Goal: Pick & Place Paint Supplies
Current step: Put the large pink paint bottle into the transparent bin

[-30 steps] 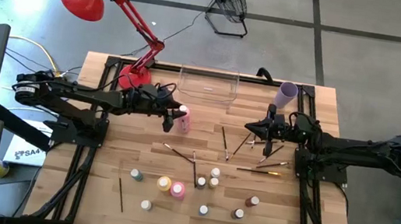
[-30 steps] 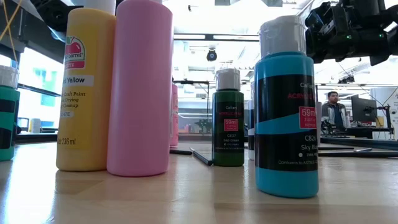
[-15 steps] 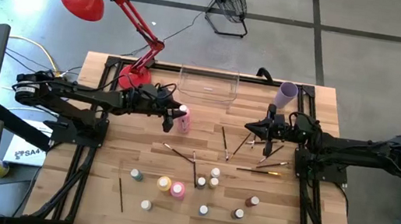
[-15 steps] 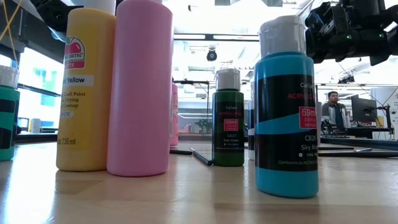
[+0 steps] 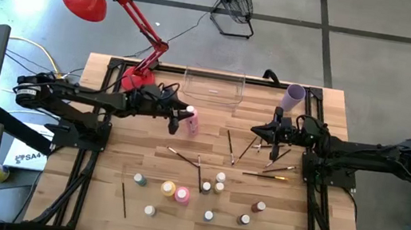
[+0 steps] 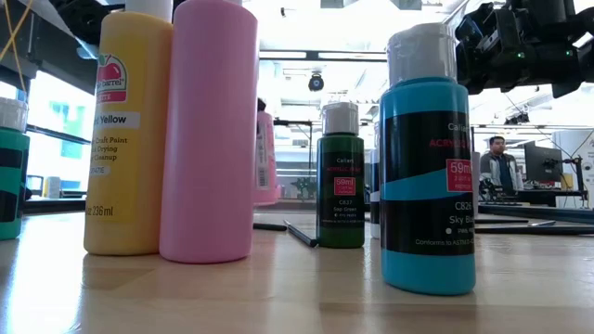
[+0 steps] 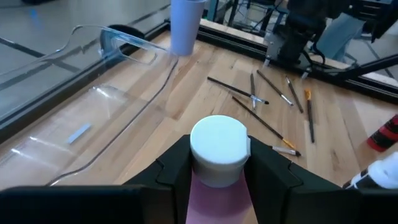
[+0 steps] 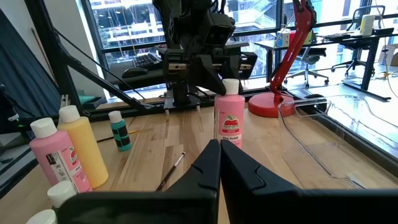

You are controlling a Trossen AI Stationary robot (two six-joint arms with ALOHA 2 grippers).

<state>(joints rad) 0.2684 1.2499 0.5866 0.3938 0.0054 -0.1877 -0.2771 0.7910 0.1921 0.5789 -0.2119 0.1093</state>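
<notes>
Left gripper [image 7: 217,171]: closed on tall pink white-capped paint bottle [image 5: 190,120], fingers [image 7: 177,168] on both sides under the cap.
Bottle: upright between the fingers.
Ahead of it: clear plastic rectangular bin [image 5: 213,85].
Right gripper [image 5: 255,132]: pinched together, well apart, beside thin dark-and-wood paintbrushes [image 5: 259,149].

Your high view looks straight down on the whole tabletop [image 5: 143,159]. Your low view sits at tabletop height, close behind a pink bottle [image 6: 208,130], facing the room. Your left wrist view looks closely over a white cap [image 7: 218,149] toward the clear bin [image 7: 93,112]. Your right wrist view faces across the tabletop; it and the high view share the red lamp [image 8: 292,56].
</notes>
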